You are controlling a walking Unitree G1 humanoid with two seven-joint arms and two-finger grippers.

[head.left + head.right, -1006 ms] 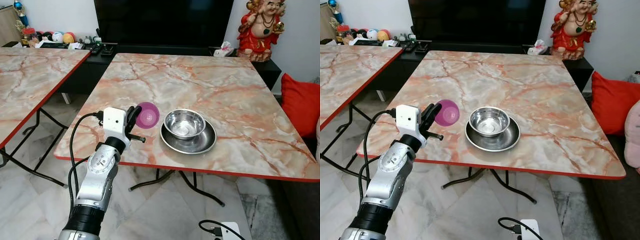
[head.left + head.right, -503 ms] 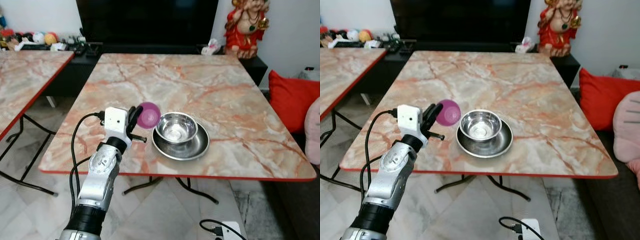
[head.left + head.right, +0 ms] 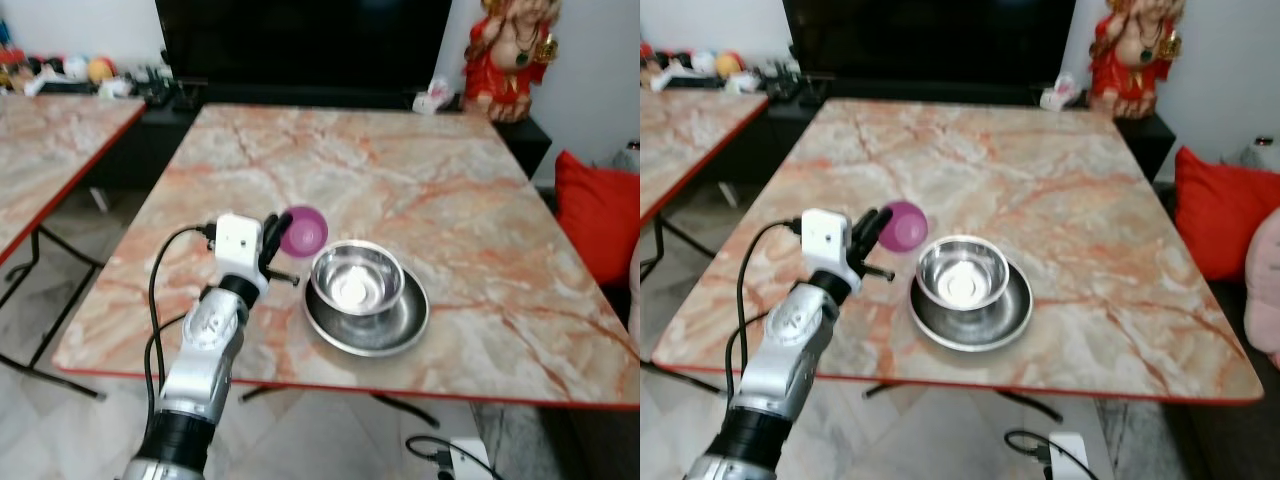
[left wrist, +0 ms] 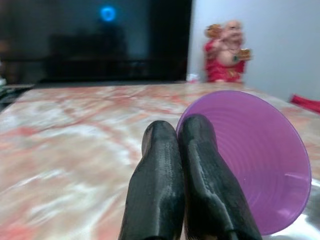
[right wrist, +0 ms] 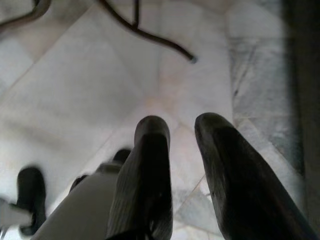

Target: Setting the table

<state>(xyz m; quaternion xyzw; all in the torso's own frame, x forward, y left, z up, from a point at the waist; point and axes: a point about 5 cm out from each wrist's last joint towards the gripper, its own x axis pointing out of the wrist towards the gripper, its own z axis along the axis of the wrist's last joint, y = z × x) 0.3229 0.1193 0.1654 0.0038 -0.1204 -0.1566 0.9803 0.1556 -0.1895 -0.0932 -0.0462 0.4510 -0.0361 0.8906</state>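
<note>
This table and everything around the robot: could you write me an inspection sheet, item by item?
Surface: marble-pattern table with a red edge; a second like it stands at the robot's left.
Job's things: steel bowl sits in a steel plate; purple cup held above the table beside the bowl.
Clutter: nothing seen on this table.
Grippers: left gripper shut on the purple cup's rim; right gripper open, hanging over the floor.
Cables: black cable loops along the left arm; another loops from the right wrist.
Surroundings: dark TV, red figurine, red cushion.
</note>
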